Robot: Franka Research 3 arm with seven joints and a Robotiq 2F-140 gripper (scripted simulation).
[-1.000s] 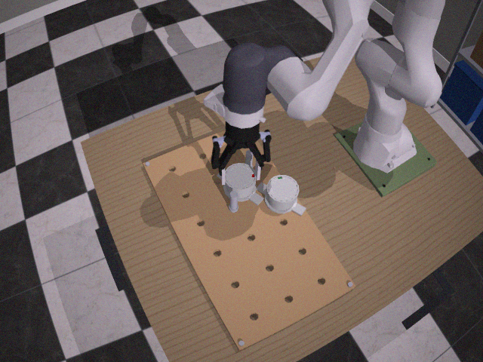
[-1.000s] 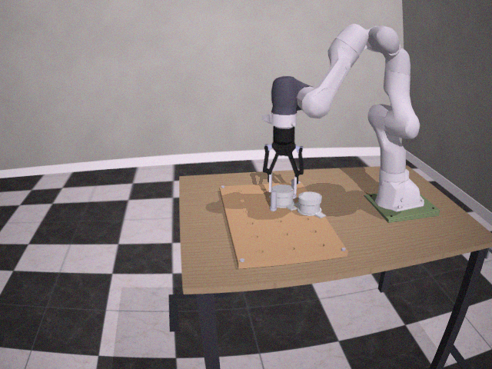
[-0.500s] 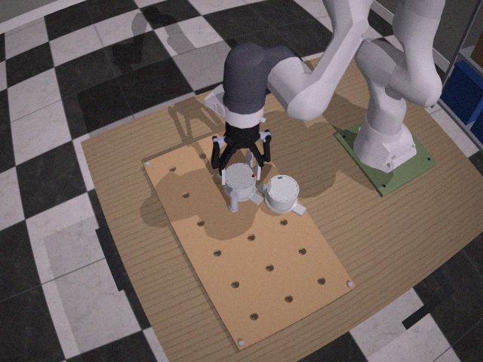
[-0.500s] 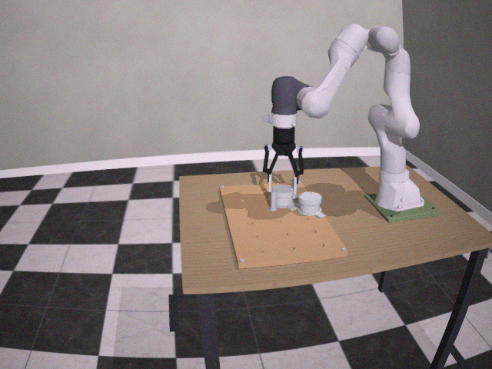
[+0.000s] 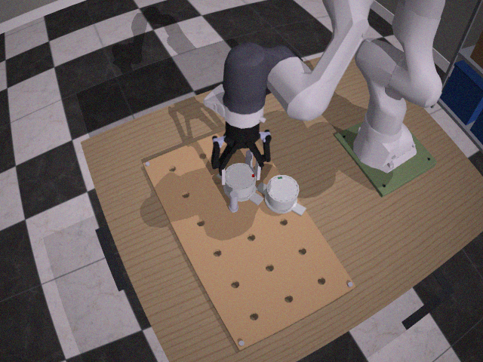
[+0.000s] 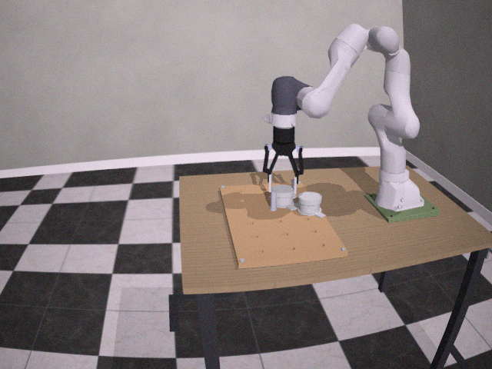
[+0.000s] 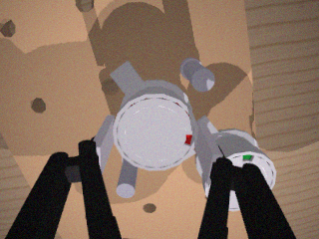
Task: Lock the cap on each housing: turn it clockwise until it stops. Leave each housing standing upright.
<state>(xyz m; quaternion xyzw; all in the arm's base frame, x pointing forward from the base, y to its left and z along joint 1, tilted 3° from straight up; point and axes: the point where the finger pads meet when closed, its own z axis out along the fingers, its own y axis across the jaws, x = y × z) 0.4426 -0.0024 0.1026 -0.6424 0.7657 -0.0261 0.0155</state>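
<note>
Checkered floor tiles surround a wooden table [image 6: 357,254] that carries a tan pegboard [image 5: 272,249] drilled with holes. On the pegboard's far end stands the first housing [image 5: 238,191], upright, topped by a grey cap [image 5: 238,176] bearing a red mark [image 5: 253,176] at its rim. My claw [image 5: 238,174] descends vertically over it, fingers pressed against opposite sides of the cap, pinching it. Just beside it, toward my base, stands the second housing [image 5: 281,200], also upright, its cap [image 5: 282,188] showing a green mark [image 5: 279,177]. Side tabs of the two housings nearly meet. My arm stands on a green base plate [image 5: 423,165].
</note>
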